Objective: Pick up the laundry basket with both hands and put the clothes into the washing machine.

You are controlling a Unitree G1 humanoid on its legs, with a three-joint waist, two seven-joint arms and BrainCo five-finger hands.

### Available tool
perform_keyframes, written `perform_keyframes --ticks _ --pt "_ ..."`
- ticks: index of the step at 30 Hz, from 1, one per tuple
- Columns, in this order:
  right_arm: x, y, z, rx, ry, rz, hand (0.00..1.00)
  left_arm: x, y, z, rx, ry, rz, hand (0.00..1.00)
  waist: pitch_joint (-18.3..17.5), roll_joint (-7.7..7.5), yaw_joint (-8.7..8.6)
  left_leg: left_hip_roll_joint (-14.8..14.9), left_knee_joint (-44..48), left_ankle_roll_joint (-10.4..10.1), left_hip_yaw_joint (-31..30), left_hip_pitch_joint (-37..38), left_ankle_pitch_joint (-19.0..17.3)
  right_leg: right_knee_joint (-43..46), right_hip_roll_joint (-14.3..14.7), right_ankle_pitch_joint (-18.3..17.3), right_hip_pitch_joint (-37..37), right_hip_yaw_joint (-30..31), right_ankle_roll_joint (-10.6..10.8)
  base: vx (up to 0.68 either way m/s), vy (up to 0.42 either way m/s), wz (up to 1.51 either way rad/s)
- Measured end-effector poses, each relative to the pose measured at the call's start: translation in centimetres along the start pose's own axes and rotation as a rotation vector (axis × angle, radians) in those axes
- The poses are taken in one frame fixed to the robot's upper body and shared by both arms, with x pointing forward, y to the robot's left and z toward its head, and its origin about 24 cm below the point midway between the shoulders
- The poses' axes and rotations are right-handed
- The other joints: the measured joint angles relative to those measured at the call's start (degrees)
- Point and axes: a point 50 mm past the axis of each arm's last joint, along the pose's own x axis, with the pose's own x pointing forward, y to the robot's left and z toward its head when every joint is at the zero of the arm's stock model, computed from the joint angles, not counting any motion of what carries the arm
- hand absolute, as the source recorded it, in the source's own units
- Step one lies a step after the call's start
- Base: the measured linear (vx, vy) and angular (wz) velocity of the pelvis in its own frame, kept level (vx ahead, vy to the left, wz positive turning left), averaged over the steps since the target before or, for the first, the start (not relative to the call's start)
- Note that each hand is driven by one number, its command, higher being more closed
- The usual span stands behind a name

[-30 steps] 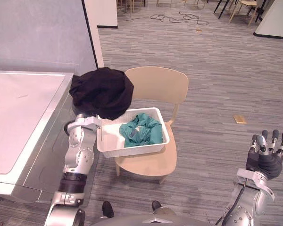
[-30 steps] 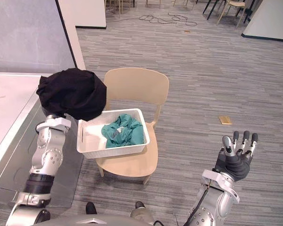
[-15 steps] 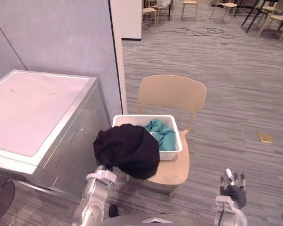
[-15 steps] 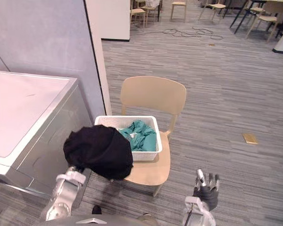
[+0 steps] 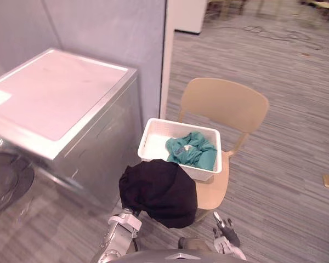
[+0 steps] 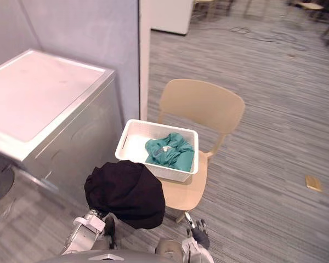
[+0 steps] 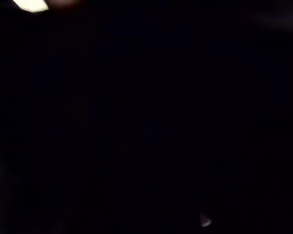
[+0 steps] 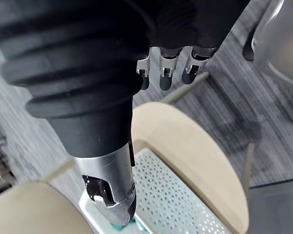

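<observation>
While garment [image 5: 159, 192] caps left arm [image 5: 122, 224], basket [image 5: 153, 137] on chair [image 5: 225, 101].

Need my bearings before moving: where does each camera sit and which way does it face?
Left eye view: on head, looking down at washing machine, basket on chair; left arm under black garment.
Right eye view: beside it, same scene; right hand low.
Left wrist view: dark, apparently against black garment.
Right wrist view: along right hand's fingers toward chair and basket, shared with both eyes.
</observation>
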Motion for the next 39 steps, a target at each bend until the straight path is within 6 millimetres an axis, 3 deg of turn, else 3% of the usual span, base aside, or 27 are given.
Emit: perform_keyframes --ticks 1,2,3,4,5,7,8,9,10,11,12,13,14,17,19,20,21,24,30,31,33,34,35,36,38,39 --pt "0.5 0.7 0.2 -0.026 -0.009 0.02 0.0 0.3 -0.2 0.3 0.022 0.009 -0.034 1.0 1.02 -0.94 -0.08 -0.81 9.71 6.18 3.41 -2.38 -0.6 0.27 -2.63 0.44 0.09 -2.34 -0.35 -0.19 -0.071 1.21" --pt "0.9 1.5 0.5 -0.065 -0.011 0.056 0.0 0.5 -0.4 0.5 0.025 0.002 -0.05 1.0 1.48 -0.58 0.41 -0.02 22.56 9.12 6.22 -3.27 -3.89 0.35 -3.99 0.94 0.67 -3.99 -0.14 -0.23 -0.078 1.05" --pt "0.9 1.7 0.5 -0.076 -0.007 0.072 0.0 0.5 -0.5 0.5 0.023 -0.003 -0.055 1.0 1.3 -0.15 0.76 1.12 27.81 9.59 7.16 -2.76 -6.11 0.6 -4.36 1.02 0.91 -4.67 -0.09 -0.22 -0.088 0.8" --pt "0.9 2.3 0.3 -0.092 0.0 0.108 0.0 0.6 -0.7 0.8 0.019 -0.021 -0.063 1.0 1.5 0.99 1.22 4.09 36.67 9.74 7.67 -1.2 -11.44 0.77 -4.42 0.87 1.79 -6.25 -0.37 -0.17 0.027 0.69" --pt "0.7 2.9 0.0 -0.099 0.012 0.139 0.0 0.8 -0.8 1.2 0.015 -0.044 -0.067 1.0 1.47 1.25 1.49 7.26 44.3 10.78 7.86 -0.25 -13.81 0.83 -4.65 0.85 1.92 -7.54 -0.4 -0.16 0.056 0.68" --pt "0.5 3.2 -0.3 -0.095 0.019 0.157 0.0 1.1 -0.9 1.5 0.015 -0.057 -0.072 1.0 1.36 1.1 1.72 10.81 51.57 11.37 7.92 2.54 -13.77 0.83 -5.64 1.09 1.74 -8.85 -0.42 -0.13 0.131 0.63" --pt "0.5 3.1 -0.3 -0.096 0.019 0.158 0.0 1.3 -1.0 1.5 0.013 -0.06 -0.075 1.0 0.73 1.79 1.66 12.41 49.75 14.13 8.16 5.02 -9.5 0.8 -6.18 1.14 0.85 -9.88 0.47 -0.12 0.186 0.68" --pt "0.7 3.2 -0.3 -0.094 0.02 0.157 0.0 1.6 -1.0 1.4 0.011 -0.062 -0.074 1.0 0.49 1.51 1.44 11.88 48.09 11.93 8.8 4.8 -11.33 0.41 -6.77 1.38 0.13 -10.01 0.91 -0.1 0.158 0.77" --pt "0.9 2.9 -0.9 -0.096 0.049 0.136 0.0 2.0 -0.2 1.5 0.015 -0.064 -0.039 1.0 -0.23 0.91 1.02 9.48 41.89 12.27 10.41 4.78 -11.6 0.08 -6.6 2.55 -1.08 -9.16 1.94 -0.03 0.034 1.01" --pt "0.8 3.1 -1.9 -0.09 0.089 0.131 0.0 2.1 0.8 2.1 0.026 -0.084 0.005 1.0 -1.32 -2.11 0.11 6.81 33.86 11.97 10.03 5.97 -11.75 1.07 -6.43 2.16 -2.61 -9.01 0.13 0.01 -0.052 1.17" --pt "0.7 3.1 -2.1 -0.084 0.094 0.131 0.0 2.2 0.9 2.3 0.032 -0.09 0.009 1.0 -1.36 -3.1 -0.6 5.94 31.24 11.24 10.66 6.16 -12.42 -1.72 -6.34 3.36 -1.22 -10.13 -1.09 0.07 -0.145 1.24" --pt "1.0 2.8 -1.3 -0.08 0.071 0.117 0.0 2.9 0.9 2.4 0.04 -0.091 0.008 1.0 -1.13 -1.7 -0.57 6.67 28.34 7.42 11.76 6.07 -15.65 -4.58 -5.75 4.56 -0.52 -12.85 1.77 0.02 -0.024 0.93" --pt "1.5 2.6 -0.4 -0.068 0.04 0.1 0.0 3.4 1.2 2.3 0.048 -0.082 0.018 1.0 -0.91 -1.05 -0.63 6.68 26.98 5.03 10.75 5.16 -17.16 -4.38 -5.49 4.92 -1.37 -13.75 2.04 0.0 0.065 0.68" --pt "2.0 2.3 0.1 -0.047 0.018 0.073 0.0 3.6 2.1 1.8 0.072 -0.036 0.049 1.0 -0.76 -1.24 -0.79 6.45 27.06 3.34 10.97 4.89 -18.57 -5.1 -6.27 6.4 -0.45 -15.1 2.74 -0.03 0.157 0.29" --pt "2.1 0.9 0.3 -0.028 0.011 0.011 0.0 3.5 2.2 1.5 0.091 -0.013 0.042 1.0 -0.86 -0.92 -1.36 6.51 25.77 2.5 11.23 4.69 -19.46 -9.23 -6.17 9.27 2.05 -17.52 2.9 -0.07 0.142 0.4" --pt "2.1 0.4 0.3 -0.021 0.006 -0.02 0.0 3.6 2.1 1.6 0.096 -0.012 0.033 1.0 -1.07 -0.58 -1.5 6.52 25.08 2.37 11.31 3.75 -20.55 -11.59 -5.84 10.6 2.55 -18.36 3.4 -0.14 0.189 0.43" --pt "2.3 -0.3 0.4 -0.008 0.006 -0.077 0.0 3.7 2.2 2.2 0.108 -0.025 0.03 1.0 -0.95 -0.85 -0.97 6.28 26.24 2.82 11.44 0.86 -21.71 -16.27 -5.61 14.52 2.47 -19.11 3.67 -0.14 0.163 0.27" --pt "2.5 -0.5 0.0 -0.009 0.028 -0.099 0.0 3.2 3.3 3.6 0.118 -0.073 0.077 1.0 -0.65 -1.42 -0.28 5.43 29.42 4.26 11.31 -3.8 -23.3 -21.16 -5.9 18.2 1.98 -19.05 3.82 -0.18 0.161 0.08" --pt "3.3 -1.0 -1.5 0.03 0.114 -0.184 0.0 2.5 6.0 8.5 0.179 -0.254 0.211 1.0 -0.09 -1.21 2.49 3.2 35.2 7.44 8.12 -13.93 -24.43 -21.58 -6.69 18.65 -2.3 -19.04 4.05 -0.09 0.129 0.39" --pt "3.4 -1.1 -1.4 0.062 0.113 -0.199 0.0 2.4 6.5 8.9 0.194 -0.268 0.243 1.0 0.09 -1.07 3.45 3.04 36.35 7.83 6.58 -14.04 -25.32 -20.63 -6.43 18.97 -1.44 -17.65 4.01 0.09 0.182 0.51" --pt "3.3 -1.5 -1.3 0.093 0.103 -0.213 0.0 2.3 6.6 8.9 0.246 -0.26 0.259 1.0 -0.03 -0.55 4.2 1.91 35.73 7.78 3.63 -13.11 -25.3 -16.67 -6.32 20.32 -1.47 -8.12 3.94 0.15 0.254 0.82" --pt "3.1 -2.0 -1.1 0.109 0.091 -0.227 0.0 2.4 6.3 8.5 0.281 -0.248 0.255 1.0 0.04 -0.4 3.92 0.28 34.36 8.41 0.47 -11.69 -24.51 -11.27 -6.23 20.0 -2.35 -1.94 3.92 0.22 0.181 1.39" --pt "2.8 -2.5 -1.0 0.136 0.08 -0.241 0.0 2.5 6.2 8.2 0.294 -0.24 0.247 1.0 0.16 0.19 3.38 -1.19 32.74 9.02 -3.4 -10.15 -23.23 -6.01 -5.21 16.19 -3.16 3.53 4.24 0.23 0.121 1.5" --pt "2.6 -2.8 -1.2 0.149 0.076 -0.253 0.0 2.4 6.2 8.1 0.296 -0.235 0.249 1.0 -0.03 -0.15 2.87 -1.87 31.67 9.37 -4.83 -9.46 -22.69 -4.63 -4.22 13.42 -2.72 5.97 4.61 0.26 -0.001 1.57" --pt "2.1 -3.3 -1.8 0.164 0.092 -0.272 0.0 2.1 6.5 7.4 0.285 -0.23 0.269 1.0 -0.84 -1.61 2.52 -3.59 28.06 9.38 -9.26 -6.68 -21.4 -1.74 1.56 4.37 -2.68 9.75 4.47 0.26 -0.073 1.25" --pt "2.1 -3.4 -1.8 0.172 0.092 -0.274 0.0 2.1 6.5 7.0 0.291 -0.219 0.272 1.0 -0.82 -1.65 2.5 -3.8 26.97 9.3 -10.08 -5.72 -21.15 -1.28 3.08 2.6 -3.1 9.7 4.05 0.27 -0.087 0.78"
